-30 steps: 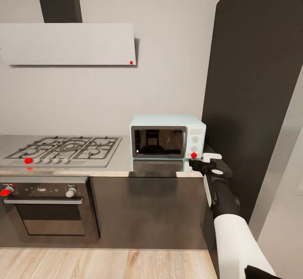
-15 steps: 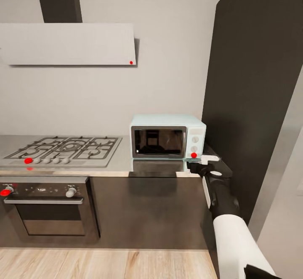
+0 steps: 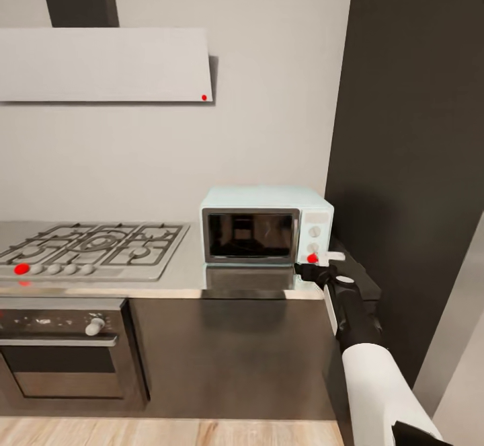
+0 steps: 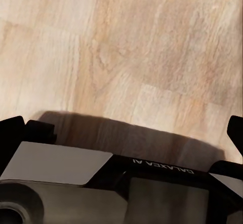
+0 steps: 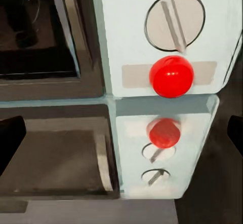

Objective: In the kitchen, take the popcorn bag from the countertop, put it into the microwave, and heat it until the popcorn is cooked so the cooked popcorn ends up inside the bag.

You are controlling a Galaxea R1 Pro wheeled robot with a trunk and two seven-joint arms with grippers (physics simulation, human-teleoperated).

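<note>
Pale blue, the microwave (image 3: 266, 225) sits at the desk's (image 3: 175, 278) right end, door shut. Your right tool (image 3: 316, 271) hangs spread open just before its red light (image 5: 171, 76); left tool's (image 4: 126, 133) fingers stand wide above wood floor (image 4: 142, 46).

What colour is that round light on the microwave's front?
Bright red. The round light on the pale blue microwave shows best in the right wrist view.

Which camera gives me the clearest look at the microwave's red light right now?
The right wrist view: the red light is large and sharp below a white knob. The head view shows it as a small dot. The left wrist view faces the wood floor.
</note>
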